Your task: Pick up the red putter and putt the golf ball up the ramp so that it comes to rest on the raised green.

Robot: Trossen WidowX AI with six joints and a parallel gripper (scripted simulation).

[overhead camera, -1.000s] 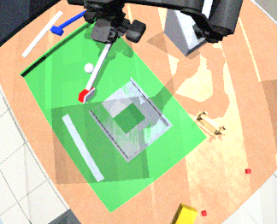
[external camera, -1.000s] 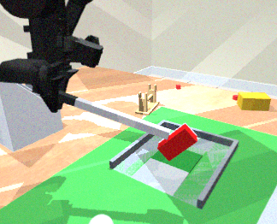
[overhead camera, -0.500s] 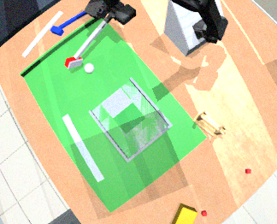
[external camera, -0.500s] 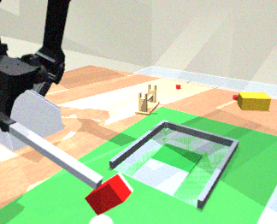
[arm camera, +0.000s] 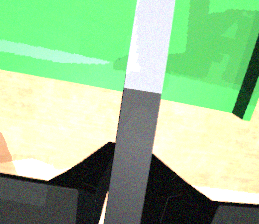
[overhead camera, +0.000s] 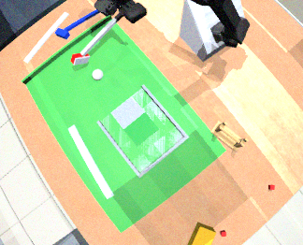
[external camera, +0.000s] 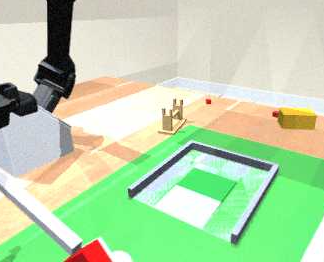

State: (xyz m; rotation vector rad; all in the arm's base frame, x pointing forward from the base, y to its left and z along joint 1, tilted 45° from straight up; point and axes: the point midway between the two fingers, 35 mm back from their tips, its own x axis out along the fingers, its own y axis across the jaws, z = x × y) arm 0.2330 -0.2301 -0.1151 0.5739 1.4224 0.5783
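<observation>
My gripper [overhead camera: 118,12] [arm camera: 125,151] is at the far end of the green mat [overhead camera: 58,100] [external camera: 287,207] [arm camera: 64,30] and is shut on the grey shaft of the red putter [overhead camera: 96,36] [external camera: 32,207] [arm camera: 144,100]. The putter's red head [overhead camera: 78,58] [external camera: 89,252] is low over the mat, just up and left of the white golf ball [overhead camera: 97,74]. The raised green [overhead camera: 142,130] [external camera: 207,184] lies inside a grey frame [overhead camera: 164,109] [external camera: 157,174] in the middle of the mat, with a pale ramp [overhead camera: 127,113] [external camera: 184,207] on the ball's side.
A blue putter [overhead camera: 76,24] lies beyond the mat's far corner. White bars lie at the far left [overhead camera: 46,36] and on the mat's left side [overhead camera: 90,161]. A grey wedge [overhead camera: 198,30] [external camera: 32,142], a wooden stand [overhead camera: 228,135] [external camera: 172,118], a yellow block [overhead camera: 202,236] [external camera: 297,118] and small red cubes [overhead camera: 271,187] are on the wooden floor.
</observation>
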